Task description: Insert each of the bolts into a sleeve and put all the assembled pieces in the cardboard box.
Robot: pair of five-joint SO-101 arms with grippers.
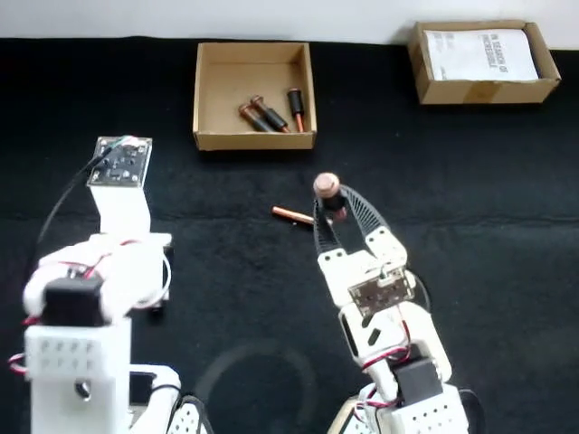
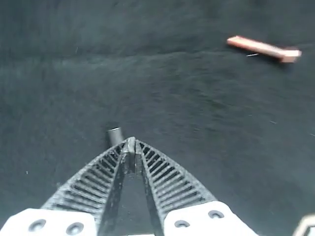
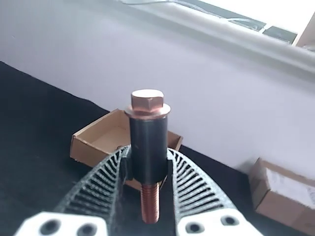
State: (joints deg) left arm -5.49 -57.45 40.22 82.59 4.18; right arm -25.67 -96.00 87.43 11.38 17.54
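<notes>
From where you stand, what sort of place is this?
Probably a robotics test bench: left arm and right arm at a black table, cardboard box holding sleeved bolts, white wall.

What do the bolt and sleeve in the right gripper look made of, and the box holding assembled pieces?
Bolt: copper-coloured metal, perhaps plated; glossy hex head, cut threads. Sleeve: smooth matte black, plastic or coated metal, unclear which. Box: brown cardboard; dull surface, thin folded walls.
</notes>
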